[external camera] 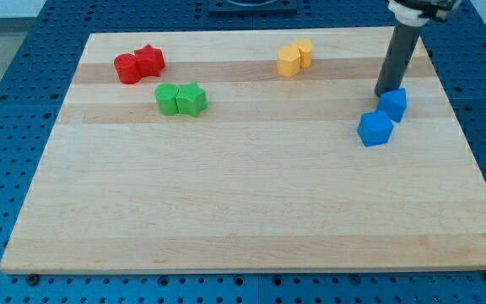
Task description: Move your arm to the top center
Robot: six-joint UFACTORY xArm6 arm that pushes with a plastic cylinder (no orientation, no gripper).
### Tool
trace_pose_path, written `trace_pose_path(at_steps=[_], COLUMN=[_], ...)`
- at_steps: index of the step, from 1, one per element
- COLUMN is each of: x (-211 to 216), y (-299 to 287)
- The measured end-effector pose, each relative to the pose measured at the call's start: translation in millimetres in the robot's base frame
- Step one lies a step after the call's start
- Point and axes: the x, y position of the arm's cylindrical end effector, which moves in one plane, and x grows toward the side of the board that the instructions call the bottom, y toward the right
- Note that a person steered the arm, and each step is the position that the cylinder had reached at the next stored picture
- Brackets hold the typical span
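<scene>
My tip (385,93) stands at the view's upper right, touching or just behind the upper blue block (393,104). A second blue block (375,128) lies just below-left of it. Two yellow blocks (294,57) sit together near the top centre, left of my tip. A red pair (139,64) lies at the top left: a rounded block on the left and a star-like one on the right. A green pair (181,99) lies below the red pair.
The wooden board (251,211) lies on a blue perforated table (7,127). The rod's grey-and-white mount (416,10) shows at the view's top right edge.
</scene>
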Motion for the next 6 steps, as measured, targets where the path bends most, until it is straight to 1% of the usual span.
trace_pose_path(at_steps=[1, 2, 3, 4, 5, 6], x=[24.6, 1.3, -49.6, -107.2, -157.7, -172.8], y=[0.0, 0.0, 0.0, -16.4, -59.7, -123.5])
